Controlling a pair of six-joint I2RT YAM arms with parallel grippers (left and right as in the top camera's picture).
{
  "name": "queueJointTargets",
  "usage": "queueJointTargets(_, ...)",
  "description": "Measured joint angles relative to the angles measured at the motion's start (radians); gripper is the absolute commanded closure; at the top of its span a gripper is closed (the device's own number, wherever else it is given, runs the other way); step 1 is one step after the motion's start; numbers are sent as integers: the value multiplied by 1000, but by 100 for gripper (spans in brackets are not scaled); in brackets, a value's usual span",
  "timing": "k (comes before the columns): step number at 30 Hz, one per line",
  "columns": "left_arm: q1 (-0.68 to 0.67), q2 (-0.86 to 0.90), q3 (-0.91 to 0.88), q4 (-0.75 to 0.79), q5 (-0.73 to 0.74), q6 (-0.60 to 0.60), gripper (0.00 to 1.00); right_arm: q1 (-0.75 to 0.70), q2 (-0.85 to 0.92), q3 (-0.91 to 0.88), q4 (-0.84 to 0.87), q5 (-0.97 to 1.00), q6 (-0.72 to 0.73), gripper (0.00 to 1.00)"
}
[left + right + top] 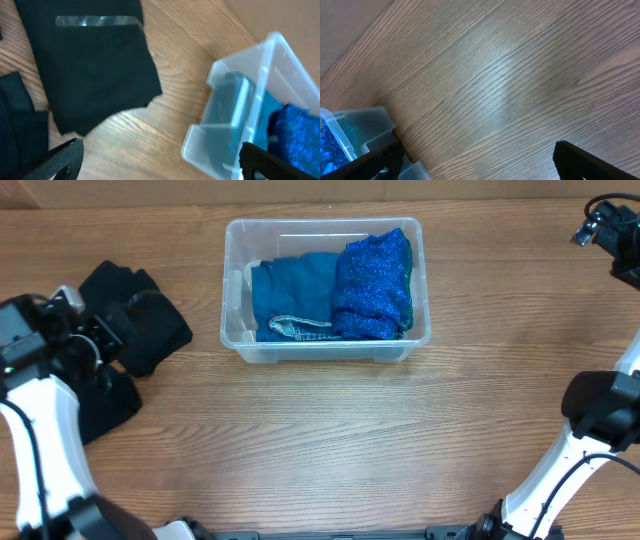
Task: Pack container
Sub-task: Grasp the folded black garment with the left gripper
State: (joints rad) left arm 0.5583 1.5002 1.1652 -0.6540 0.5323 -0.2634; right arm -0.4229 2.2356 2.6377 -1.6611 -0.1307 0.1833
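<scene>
Wooden table: the grained surface carries everything and fills the background of all three views.

Container: a clear rectangular bin with rounded corners and a thick rim. It stands upright on the table, in the middle of the far half as seen from overhead, with one long side facing the robot. It is open at the top and holds two folded items.

Black cloth: two flat, folded pieces on the table to the left of the container, apart from it with bare wood between. Part of it lies beneath the left arm. The left wrist view shows a flat black panel with a shiny strip across its upper part.

Teal garment: folded inside the container, taking up the left and middle portion, with a pale hem along its front edge.

Blue sparkly fabric: folded inside the container in the right portion, lying against the teal garment.

Left gripper: positioned over the black cloth's near side, with the container's corner to its right in the wrist view. The jaws are spread wide, with only wood and cloth below and nothing gripped.

Right gripper: at the far right corner of the table, well apart from the container. The jaws are spread wide and empty over bare wood, and a corner of the container shows at the lower left of its wrist view
</scene>
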Motion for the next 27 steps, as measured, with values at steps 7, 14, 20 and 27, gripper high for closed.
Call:
queueJointTargets(7,130,274,0,230,193,0,0,0,0,0,0,0,0,0)
queueJointTargets(14,117,357,0,382,231,0,0,0,0,0,0,0,-1,0)
queueJointTargets(20,116,366,1,308,151,-4,0,0,0,0,0,0,-1,0)
queueJointTargets(27,116,367,1,270,4,-53,0,0,0,0,0,0,-1,0)
